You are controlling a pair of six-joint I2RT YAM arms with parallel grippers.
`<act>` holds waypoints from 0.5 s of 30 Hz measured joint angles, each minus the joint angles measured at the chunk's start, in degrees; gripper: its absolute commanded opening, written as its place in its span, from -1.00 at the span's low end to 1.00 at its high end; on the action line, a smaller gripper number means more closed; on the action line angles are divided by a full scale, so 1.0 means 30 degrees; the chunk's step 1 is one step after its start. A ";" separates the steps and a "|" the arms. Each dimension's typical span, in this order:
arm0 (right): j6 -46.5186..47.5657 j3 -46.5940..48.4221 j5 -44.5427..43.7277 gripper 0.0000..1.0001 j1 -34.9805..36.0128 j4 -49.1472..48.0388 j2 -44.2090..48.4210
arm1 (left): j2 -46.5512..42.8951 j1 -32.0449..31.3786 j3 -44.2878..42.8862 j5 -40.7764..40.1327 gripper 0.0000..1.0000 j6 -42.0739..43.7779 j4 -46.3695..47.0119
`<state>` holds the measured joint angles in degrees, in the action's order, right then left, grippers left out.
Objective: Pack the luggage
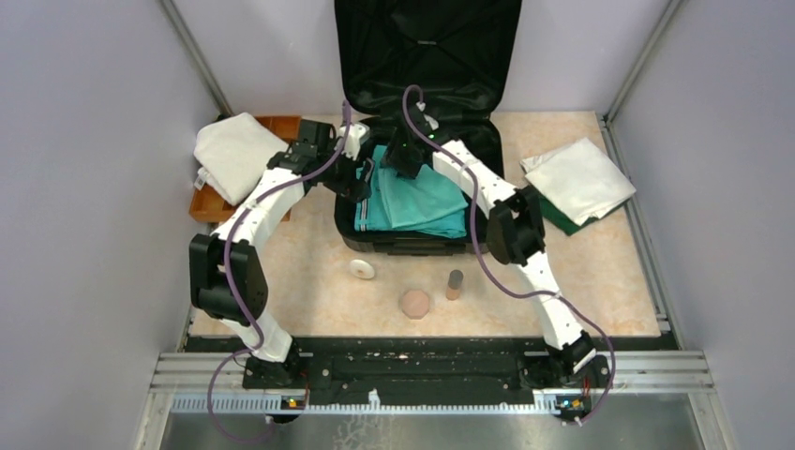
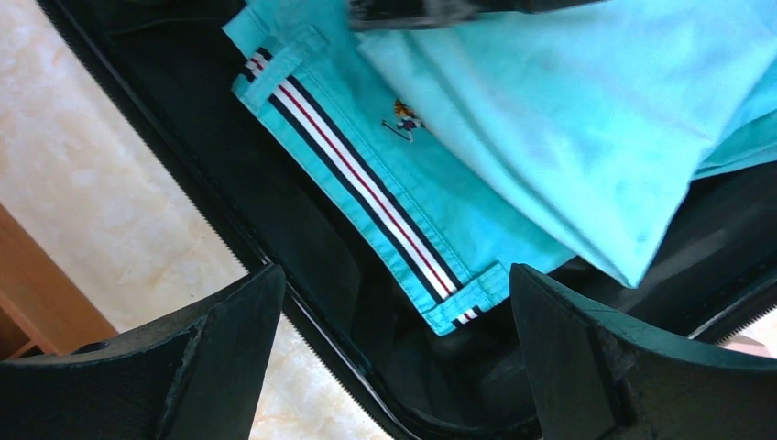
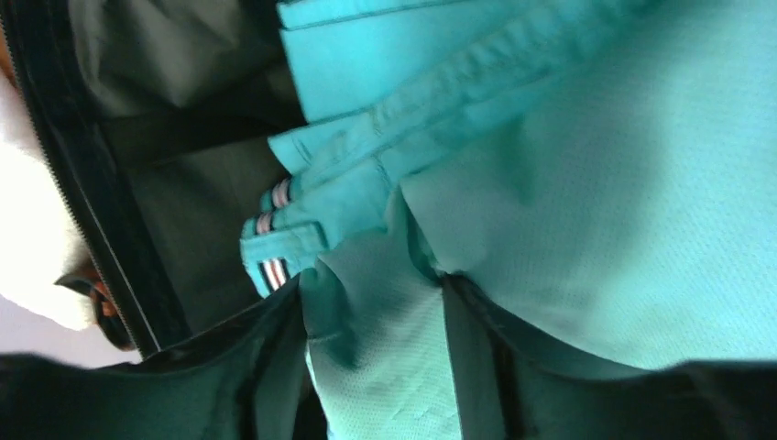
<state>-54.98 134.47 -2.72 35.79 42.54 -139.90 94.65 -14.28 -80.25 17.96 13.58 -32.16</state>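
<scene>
R gripper point(image 3: 376, 353) low over teal folded garment w/ striped trim point(image 3: 596, 183), fold of its cloth between fingers. Jaws partly apart; pinching or slack, can't tell. L gripper point(image 2: 394, 284) just beside it on its left, fingers wide apart, nothing between, hanging above garment's striped edge. Large black hard-shell suitcase point(image 1: 412, 246) directly beneath both, open, garment lying inside.

Step in hand, prob.: settling garment into shell. Next, likely: free cloth fully, lift straight up w/o dragging it, then reach for white folded cloth point(image 1: 581, 178) well off to R gripper's right, outside case.
</scene>
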 measured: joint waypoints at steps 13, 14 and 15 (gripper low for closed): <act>0.3832 -0.2783 0.1443 0.81 -0.2616 -0.0474 0.3541 | 0.0918 0.0000 0.0437 0.2535 0.79 -0.1173 0.0634; 0.4204 -0.3621 0.1377 0.77 -0.2973 -0.0466 0.4335 | 0.1151 0.0000 0.0437 0.2696 0.74 -0.1290 0.0692; 0.4626 -0.4728 0.1246 0.73 -0.3424 -0.0641 0.5289 | 0.1435 -0.0007 0.0437 0.2849 0.69 -0.1421 0.0729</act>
<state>-41.10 120.29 1.02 25.52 40.62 -124.03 98.96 -14.31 -78.94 26.50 9.32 -29.98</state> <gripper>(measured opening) 0.914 0.907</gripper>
